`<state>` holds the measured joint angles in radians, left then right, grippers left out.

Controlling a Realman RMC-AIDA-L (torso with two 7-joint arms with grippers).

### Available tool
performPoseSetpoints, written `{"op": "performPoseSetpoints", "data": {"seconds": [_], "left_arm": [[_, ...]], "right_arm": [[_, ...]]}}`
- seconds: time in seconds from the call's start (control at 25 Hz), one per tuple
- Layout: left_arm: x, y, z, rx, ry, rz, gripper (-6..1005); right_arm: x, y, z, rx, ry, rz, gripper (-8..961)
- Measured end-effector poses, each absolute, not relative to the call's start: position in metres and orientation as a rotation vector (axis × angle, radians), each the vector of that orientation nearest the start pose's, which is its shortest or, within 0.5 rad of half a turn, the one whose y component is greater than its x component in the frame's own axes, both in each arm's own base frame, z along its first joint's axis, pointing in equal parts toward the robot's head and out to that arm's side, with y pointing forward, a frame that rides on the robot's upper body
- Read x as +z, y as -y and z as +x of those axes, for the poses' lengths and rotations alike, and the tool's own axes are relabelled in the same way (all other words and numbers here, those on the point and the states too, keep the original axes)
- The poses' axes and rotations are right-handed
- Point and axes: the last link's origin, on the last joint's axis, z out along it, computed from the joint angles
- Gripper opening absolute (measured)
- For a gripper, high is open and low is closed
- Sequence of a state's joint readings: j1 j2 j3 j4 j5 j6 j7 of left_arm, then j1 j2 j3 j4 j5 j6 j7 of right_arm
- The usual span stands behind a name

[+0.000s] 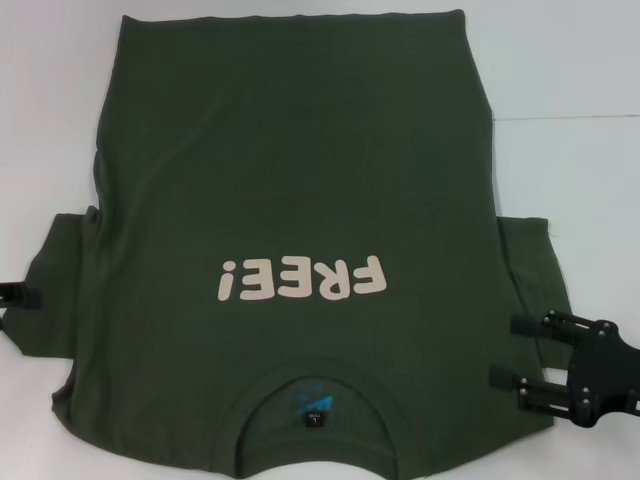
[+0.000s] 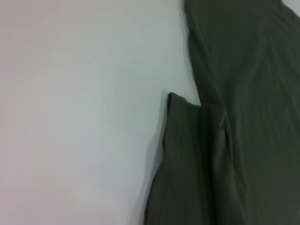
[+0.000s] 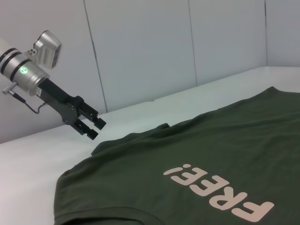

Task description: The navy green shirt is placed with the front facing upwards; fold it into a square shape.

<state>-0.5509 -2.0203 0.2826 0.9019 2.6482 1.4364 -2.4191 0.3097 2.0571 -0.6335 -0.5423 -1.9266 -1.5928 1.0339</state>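
Shirt: the navy green shirt [image 1: 290, 200] is lying flat and face up on the white desk [image 1: 570, 60], filling the middle of the head view, collar at the bottom edge, hem at the top.
Long axis: it is running from the bottom to the top of the frame, with the FREE! lettering [image 1: 303, 279] reading upside down.
Right gripper: the right gripper [image 1: 522, 351] is sitting at the lower right, jaws parted and pointing inward, their tips lying over the right sleeve [image 1: 530, 270] edge.
Left gripper: the left gripper [image 1: 30, 295] is peeking in at the left edge beside the left sleeve [image 1: 60, 270]; in the right wrist view its jaws are standing slightly apart above the cloth, holding nothing.
Key relation: the shirt body is lying inward of both grippers, one sleeve to each; the left one looks closer to a grasp.
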Motion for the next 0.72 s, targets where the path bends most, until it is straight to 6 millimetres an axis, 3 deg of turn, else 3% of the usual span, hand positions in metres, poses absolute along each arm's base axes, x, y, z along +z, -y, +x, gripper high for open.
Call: {"op": "performPoseSetpoints", "data": {"seconds": [0.72], "left_arm": [[0.0891, -0.3357, -0.3690, -0.249, 1.812, -1.774, 732]], "right_arm": [[-0.0004, -0.2595, 0.3294, 0.717, -0.552, -2.580, 779]]}}
